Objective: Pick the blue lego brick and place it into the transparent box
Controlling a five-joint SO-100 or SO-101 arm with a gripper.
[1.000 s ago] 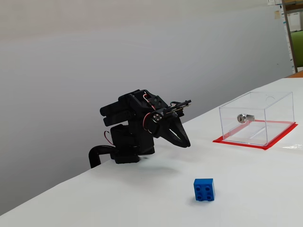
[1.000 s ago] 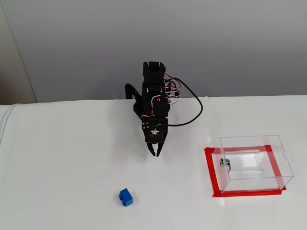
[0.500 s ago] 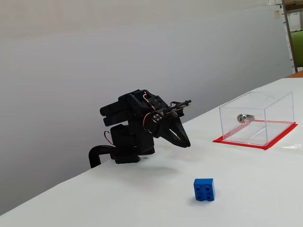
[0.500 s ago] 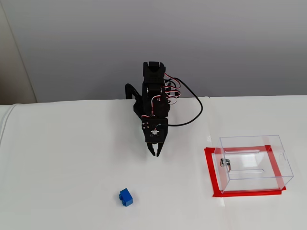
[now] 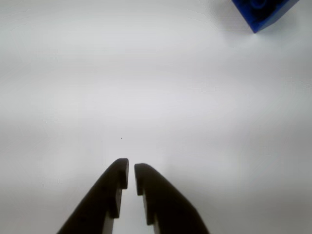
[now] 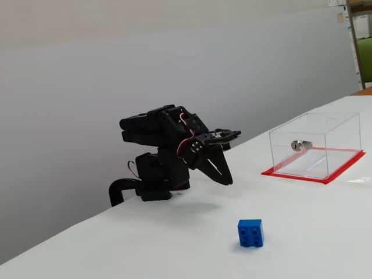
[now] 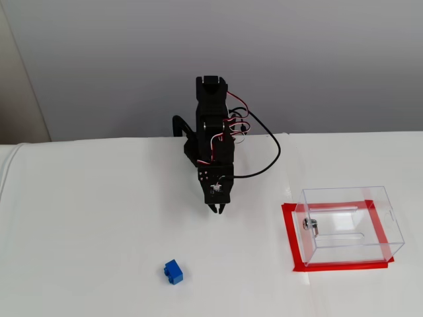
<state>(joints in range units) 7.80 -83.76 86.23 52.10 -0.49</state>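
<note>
Well apart from the fingers, the transparent box (image 7: 350, 224) on its red base looks rigid but easy to nudge, while the blue lego brick (image 7: 174, 271), resting on the white table (image 7: 86, 218) ahead of the fingertips, looks light, stiff and slick, best pinched across 2 flat opposite sides. Compared with 0.5 s ago, the gripper (image 5: 130, 171), nearly clenched and holding nothing, has tipped more steeply downward with the arm raised slightly.
</note>
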